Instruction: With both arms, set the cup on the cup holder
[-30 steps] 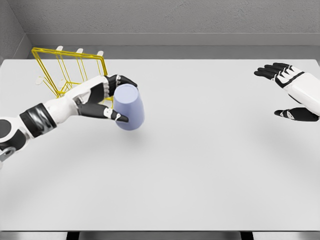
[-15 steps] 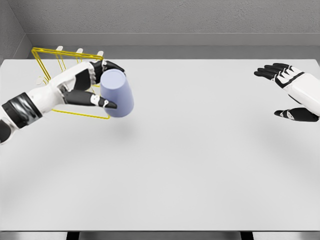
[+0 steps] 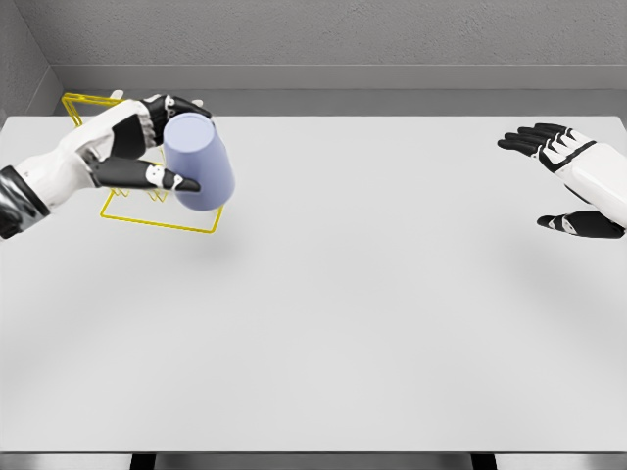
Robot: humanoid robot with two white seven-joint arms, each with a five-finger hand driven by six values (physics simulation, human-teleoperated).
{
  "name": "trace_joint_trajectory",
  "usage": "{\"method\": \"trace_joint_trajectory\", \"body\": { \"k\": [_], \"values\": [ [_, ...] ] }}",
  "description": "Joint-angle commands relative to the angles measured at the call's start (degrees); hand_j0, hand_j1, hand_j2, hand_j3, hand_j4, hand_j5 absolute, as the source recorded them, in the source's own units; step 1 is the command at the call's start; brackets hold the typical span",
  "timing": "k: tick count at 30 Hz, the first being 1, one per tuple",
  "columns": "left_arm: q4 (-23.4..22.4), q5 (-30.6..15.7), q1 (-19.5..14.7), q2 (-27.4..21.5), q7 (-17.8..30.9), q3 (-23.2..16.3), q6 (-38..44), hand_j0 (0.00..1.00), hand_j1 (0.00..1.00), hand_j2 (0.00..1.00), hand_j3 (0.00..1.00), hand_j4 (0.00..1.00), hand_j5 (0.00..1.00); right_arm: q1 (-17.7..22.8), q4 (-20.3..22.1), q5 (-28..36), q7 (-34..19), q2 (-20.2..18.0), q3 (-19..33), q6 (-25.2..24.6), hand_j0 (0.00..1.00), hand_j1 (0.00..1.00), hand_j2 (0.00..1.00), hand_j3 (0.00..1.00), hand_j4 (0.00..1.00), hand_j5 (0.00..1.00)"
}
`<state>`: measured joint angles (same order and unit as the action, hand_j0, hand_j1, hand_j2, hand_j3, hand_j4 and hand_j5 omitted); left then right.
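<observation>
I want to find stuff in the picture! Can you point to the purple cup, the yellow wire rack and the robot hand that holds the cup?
Purple cup (image 3: 199,166): head view, middle of its side wall.
Yellow wire rack (image 3: 162,224): head view, front base wire.
Left robot hand (image 3: 125,149): head view, back of the hand.

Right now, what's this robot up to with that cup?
The left hand grips a pale blue cup, turned upside down, and holds it in the air in front of the yellow wire rack at the table's far left. The cup is not on the rack yet. The right hand hangs open at the far right, holding nothing.
</observation>
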<state>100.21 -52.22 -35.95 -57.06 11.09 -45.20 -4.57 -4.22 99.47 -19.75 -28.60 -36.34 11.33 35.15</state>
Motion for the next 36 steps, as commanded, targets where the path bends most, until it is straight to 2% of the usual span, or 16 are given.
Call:
{"method": "trace_joint_trajectory", "body": {
  "k": [1, 7, 23, 36],
  "values": [
    [-0.3, -0.3, 0.0, -0.5, 0.0, 0.2, 0.0, 0.62, 0.62, 0.62, 0.62, 0.62, 0.62, 0.0, 0.0, 0.4, 0.0, 0.0, 0.0, -0.1, 1.00, 1.00, 1.00, 1.00, 1.00, 1.00],
    [-2.7, -0.4, 0.0, -0.5, 0.0, 0.8, -0.1, 0.62, 0.62, 0.62, 0.62, 0.62, 0.62, 0.0, 0.0, 0.4, 0.0, 0.0, 0.0, -0.1, 1.00, 1.00, 1.00, 1.00, 1.00, 1.00],
    [-2.8, -3.0, 0.0, -4.2, 0.0, 1.4, -1.2, 0.64, 0.64, 0.64, 0.64, 0.64, 0.64, 0.0, 0.0, 0.4, 0.0, 0.0, 0.0, -0.1, 1.00, 1.00, 1.00, 1.00, 1.00, 1.00],
    [-5.0, -3.0, -0.1, -3.2, 0.1, 1.3, -1.1, 0.65, 0.65, 0.65, 0.65, 0.65, 0.65, 0.0, 0.0, 0.4, 0.0, 0.0, 0.0, -0.1, 1.00, 1.00, 1.00, 1.00, 1.00, 1.00]
  ]
}}
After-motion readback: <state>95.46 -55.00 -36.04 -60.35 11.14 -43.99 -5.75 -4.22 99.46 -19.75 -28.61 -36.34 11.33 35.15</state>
